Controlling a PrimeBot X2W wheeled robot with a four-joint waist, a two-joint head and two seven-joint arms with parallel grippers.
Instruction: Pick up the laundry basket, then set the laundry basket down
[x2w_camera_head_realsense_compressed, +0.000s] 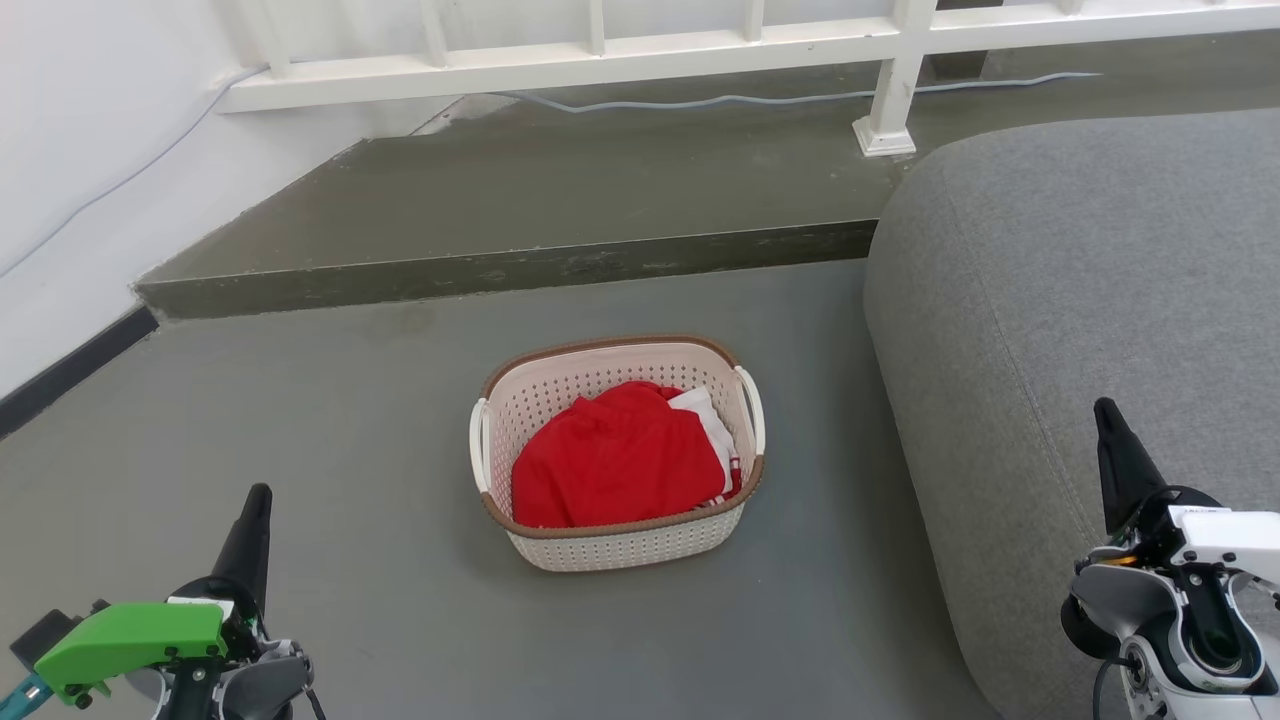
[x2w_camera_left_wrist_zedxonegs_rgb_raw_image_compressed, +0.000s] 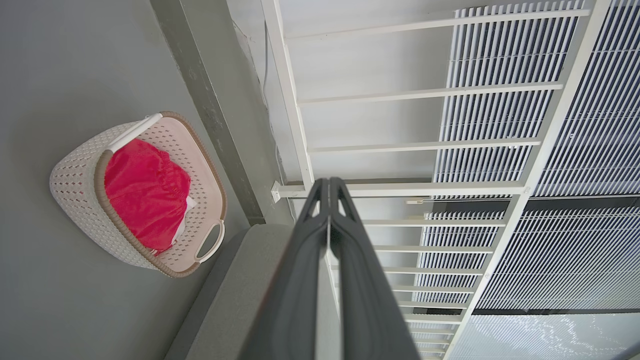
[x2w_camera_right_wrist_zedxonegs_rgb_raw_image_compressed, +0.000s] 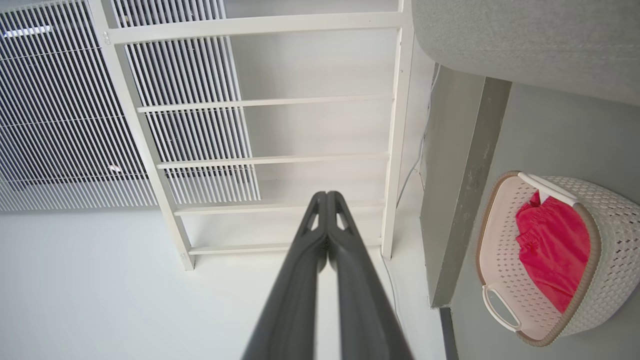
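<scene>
The laundry basket (x2w_camera_head_realsense_compressed: 626, 541) stands on the grey floor in the middle of the head view, cream-white and perforated, with a brown rim and two white side handles. Red and white cloth (x2w_camera_head_realsense_compressed: 615, 460) lies inside it. My left gripper (x2w_camera_head_realsense_compressed: 255, 505) is low at the left, well clear of the basket, fingers shut with nothing between them. My right gripper (x2w_camera_head_realsense_compressed: 1108, 420) is low at the right, over the sofa, likewise shut and empty. The basket (x2w_camera_left_wrist_zedxonegs_rgb_raw_image_compressed: 80, 172) also appears at the left of the left wrist view and, as the basket (x2w_camera_right_wrist_zedxonegs_rgb_raw_image_compressed: 612, 235), at the right of the right wrist view.
A grey sofa (x2w_camera_head_realsense_compressed: 1080, 320) fills the right side, close to the basket's right handle. A raised concrete step (x2w_camera_head_realsense_compressed: 500, 265) runs behind the basket, with a white railing (x2w_camera_head_realsense_compressed: 890, 80) and a cable on it. A white wall (x2w_camera_head_realsense_compressed: 70, 150) is at the left.
</scene>
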